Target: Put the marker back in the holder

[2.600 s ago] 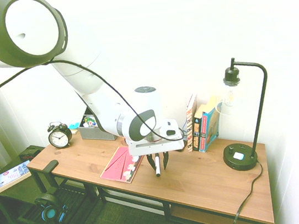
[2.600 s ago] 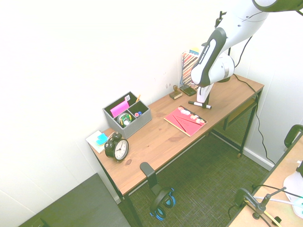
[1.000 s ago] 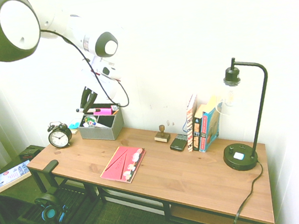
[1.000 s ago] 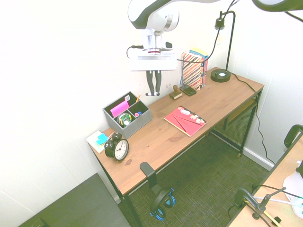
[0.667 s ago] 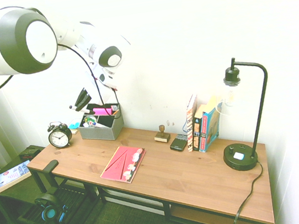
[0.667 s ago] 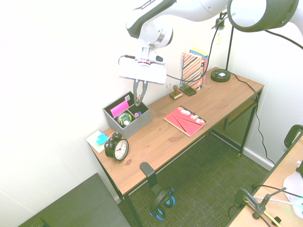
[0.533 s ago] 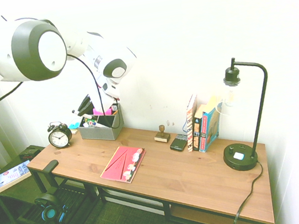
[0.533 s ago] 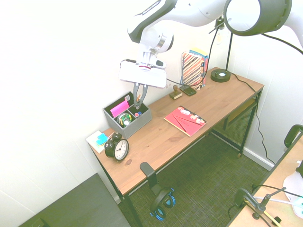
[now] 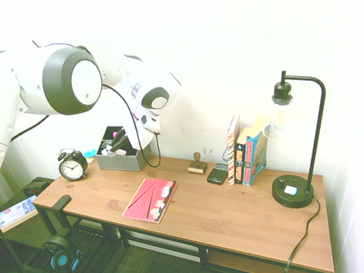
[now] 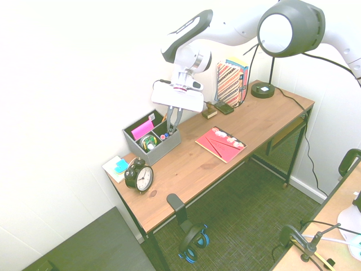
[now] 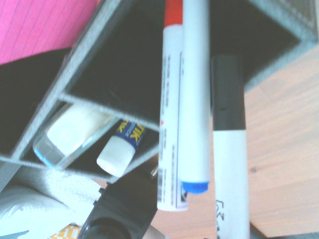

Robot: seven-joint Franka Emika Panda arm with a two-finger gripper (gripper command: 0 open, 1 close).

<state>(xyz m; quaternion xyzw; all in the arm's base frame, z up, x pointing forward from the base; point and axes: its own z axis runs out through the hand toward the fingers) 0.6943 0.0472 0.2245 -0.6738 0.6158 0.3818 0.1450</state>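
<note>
The tool (image 10: 171,125) is closed tight on the marker (image 11: 230,149), holding it tip-down over the holder (image 10: 167,144) near the surface's back edge so it can drop in.

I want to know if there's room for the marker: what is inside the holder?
The holder has a pink pad in its back compartment and two markers plus a glue stick in front ones. The compartment floors are dark and hidden.

Black-capped marker (image 11: 230,164) beside two markers (image 11: 185,109) – grey holder (image 11: 75,84), glue stick (image 11: 119,149) inside
</note>
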